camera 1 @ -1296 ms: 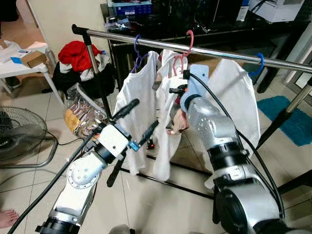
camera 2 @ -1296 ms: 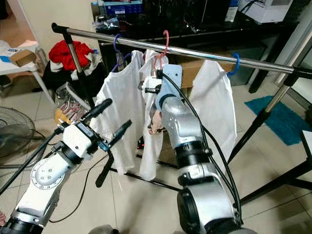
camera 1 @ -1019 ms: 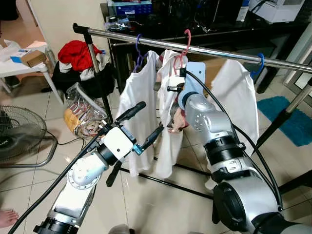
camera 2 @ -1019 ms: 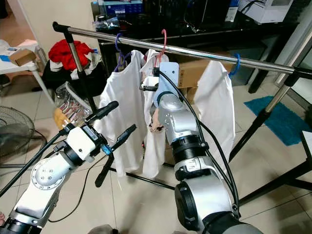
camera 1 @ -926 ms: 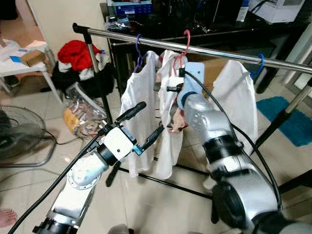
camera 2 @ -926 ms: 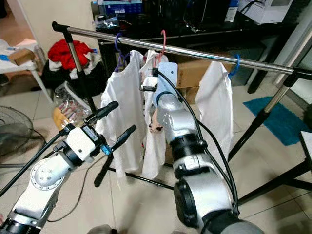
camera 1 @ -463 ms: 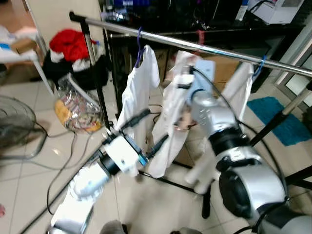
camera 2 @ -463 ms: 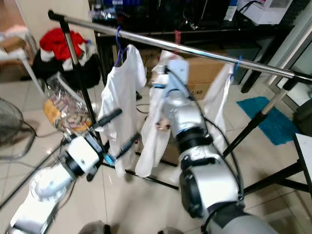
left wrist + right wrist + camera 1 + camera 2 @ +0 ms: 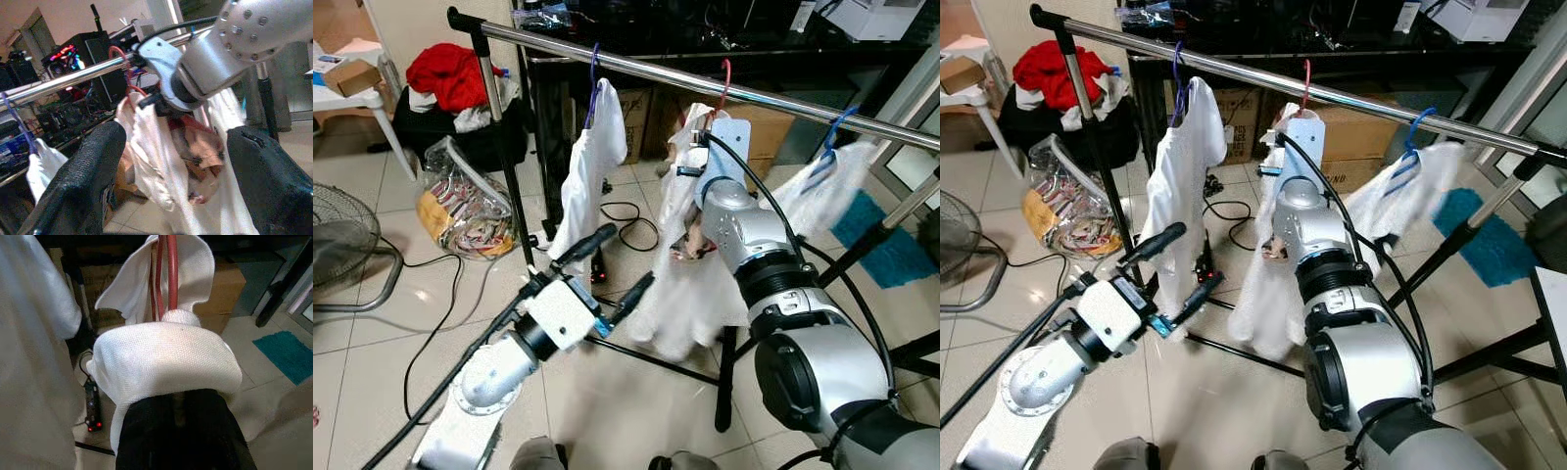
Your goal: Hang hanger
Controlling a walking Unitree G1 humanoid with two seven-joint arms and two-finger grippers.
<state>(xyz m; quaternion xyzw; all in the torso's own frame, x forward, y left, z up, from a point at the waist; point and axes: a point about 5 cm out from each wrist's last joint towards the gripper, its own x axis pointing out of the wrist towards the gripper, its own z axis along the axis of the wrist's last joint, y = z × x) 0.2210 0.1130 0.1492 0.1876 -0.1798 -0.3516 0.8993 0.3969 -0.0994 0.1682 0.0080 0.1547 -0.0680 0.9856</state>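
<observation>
Right wrist view looks straight along the right tool (image 9: 178,406), whose two black fingers are pressed together on the neck of the red hanger (image 9: 166,271), with the collar of the white shirt (image 9: 166,362) bunched over them. In the left eye view, upper centre, the hanger's hook sits over the metal rail (image 9: 646,70), so the hanging step looks nearly finished. By my reading, the next move calls for spreading the fingers and drawing the arm back down without dragging the shirt or lifting the hook off.

Lower left of centre in that view, the left tool (image 9: 607,274) is spread and carries nothing. A purple hanger (image 9: 594,73) with another shirt hangs to the left on the rail, and a blue hanger (image 9: 832,132) with a swinging shirt to the right.

Beneath is a tiled floor (image 9: 372,333). A fan (image 9: 337,235) is at the left edge, a plastic bag (image 9: 465,211) by the rail's post, and a red cloth (image 9: 445,73) on a pile in the upper left. A blue mat (image 9: 891,245) lies at the right.
</observation>
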